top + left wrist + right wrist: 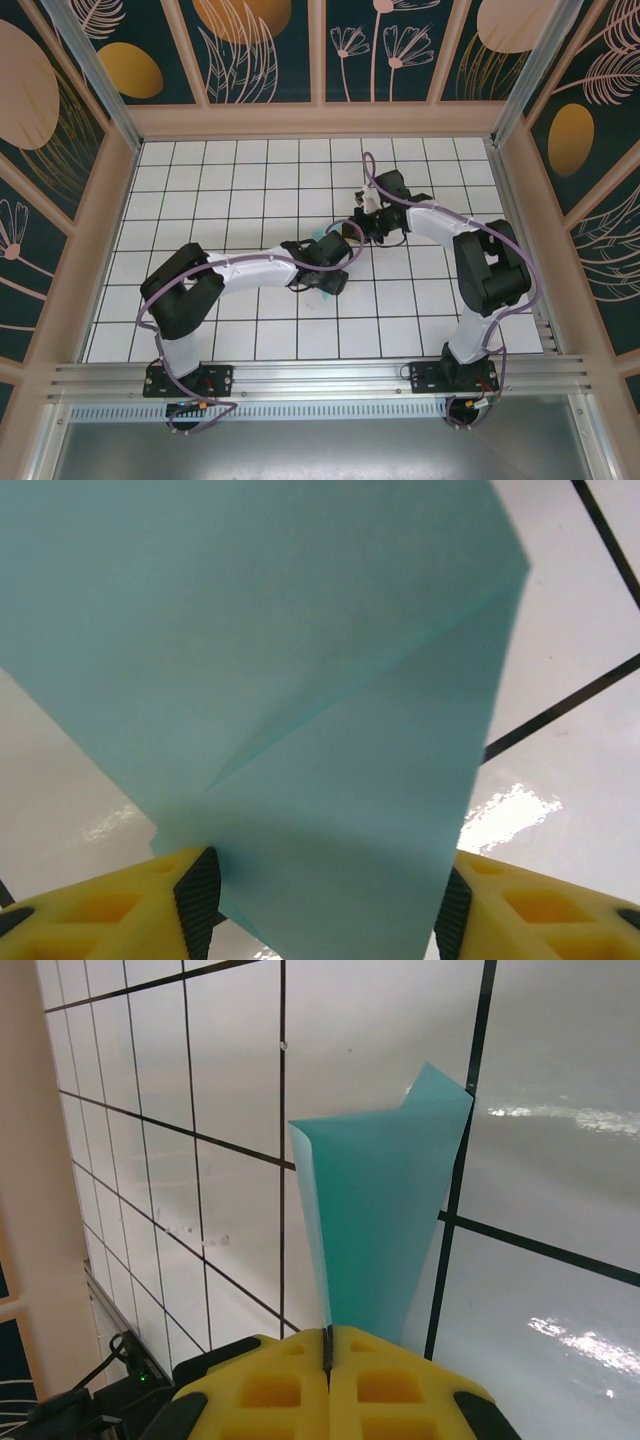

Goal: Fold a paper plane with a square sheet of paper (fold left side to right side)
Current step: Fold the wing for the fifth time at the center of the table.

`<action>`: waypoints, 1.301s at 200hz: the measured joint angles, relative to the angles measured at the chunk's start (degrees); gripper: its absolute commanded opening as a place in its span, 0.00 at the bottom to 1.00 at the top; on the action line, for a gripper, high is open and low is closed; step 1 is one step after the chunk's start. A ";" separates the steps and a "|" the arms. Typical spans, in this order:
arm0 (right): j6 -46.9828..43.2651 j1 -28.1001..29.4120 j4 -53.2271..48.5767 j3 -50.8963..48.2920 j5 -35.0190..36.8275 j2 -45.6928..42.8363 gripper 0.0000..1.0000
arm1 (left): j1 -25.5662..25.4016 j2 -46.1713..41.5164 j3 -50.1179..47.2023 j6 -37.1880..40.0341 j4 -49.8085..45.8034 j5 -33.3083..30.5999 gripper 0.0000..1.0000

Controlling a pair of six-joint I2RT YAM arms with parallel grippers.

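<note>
The right claw [327,1345] is pressed together, pinching an edge of the square sheet of paper [385,1220]. The sheet rises from the seam between the yellow fingers as a creased, partly folded turquoise flap over the counter [560,1060]. The left claw [320,915] stands spread, one yellow finger on each side of the same sheet, which spans the gap between them; whether its pads touch the paper I cannot tell. Seen from above, both claws sit close together near the middle of the white, grid-tiled counter.

A glossy white table [200,190] with black grid lines, boxed by dark teal floral walls [400,70] and pale beams [320,120]
</note>
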 measured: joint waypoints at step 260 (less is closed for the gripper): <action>-0.15 0.57 -1.27 1.42 2.43 2.62 0.00 | -3.41 -0.66 -1.68 -5.75 0.04 -0.17 0.53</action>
